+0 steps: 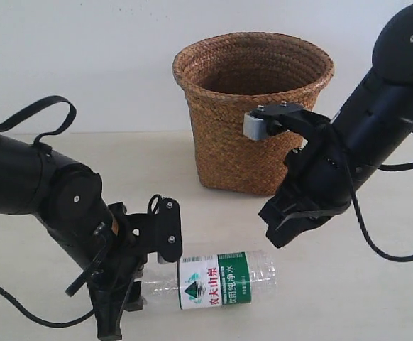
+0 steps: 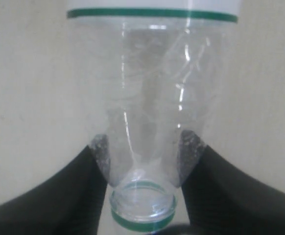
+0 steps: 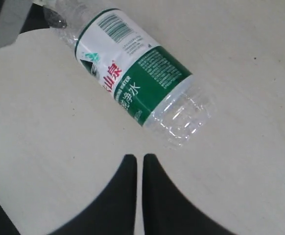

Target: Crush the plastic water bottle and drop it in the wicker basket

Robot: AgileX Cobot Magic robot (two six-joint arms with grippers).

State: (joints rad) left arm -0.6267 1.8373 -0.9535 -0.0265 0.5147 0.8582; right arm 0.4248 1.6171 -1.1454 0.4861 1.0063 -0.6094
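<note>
The plastic water bottle lies on its side on the table near the front edge, green-and-white label up. My left gripper holds its neck end. In the left wrist view the two black fingers press the clear shoulder from both sides, just above the green neck ring. My right gripper hangs above the table past the bottle's base, apart from it. Its jaws stand shut with a thin slit and nothing between them, near the bottle's ribbed base. The wicker basket stands upright behind.
The table is pale and bare around the bottle. The right arm's forearm leans across in front of the basket's right side. A black cable loops above the left arm.
</note>
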